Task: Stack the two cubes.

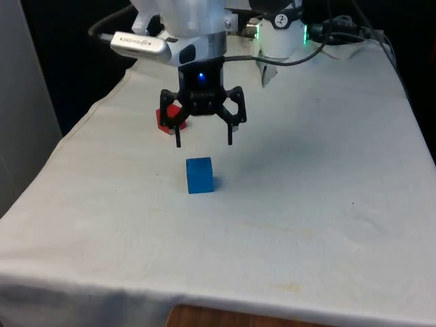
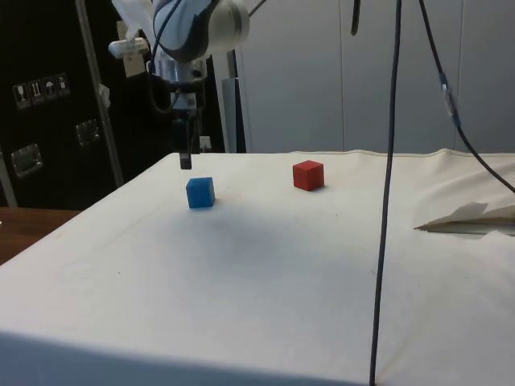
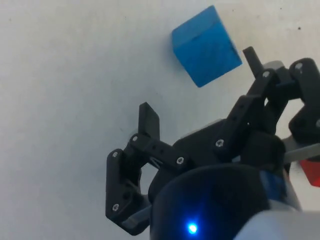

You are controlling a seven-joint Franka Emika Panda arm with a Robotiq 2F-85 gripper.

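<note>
A blue cube (image 1: 199,175) rests on the white cloth near the table's middle, also seen in the side view (image 2: 199,192) and the wrist view (image 3: 206,45). My gripper (image 1: 204,143) hangs open a little above the cloth, just above the blue cube, with nothing between its fingers (image 3: 149,121). In the side view the gripper (image 2: 185,160) hovers above the cube. A red cube (image 1: 165,118) sits farther back, partly hidden behind the gripper in the front view; it stands free in the side view (image 2: 308,174).
Black cables (image 2: 392,161) hang down across the side view. A folded bit of cloth or paper (image 2: 471,217) lies at the table's far end near the robot base (image 1: 279,41). The table's front edge (image 1: 204,300) drops off close to the front camera.
</note>
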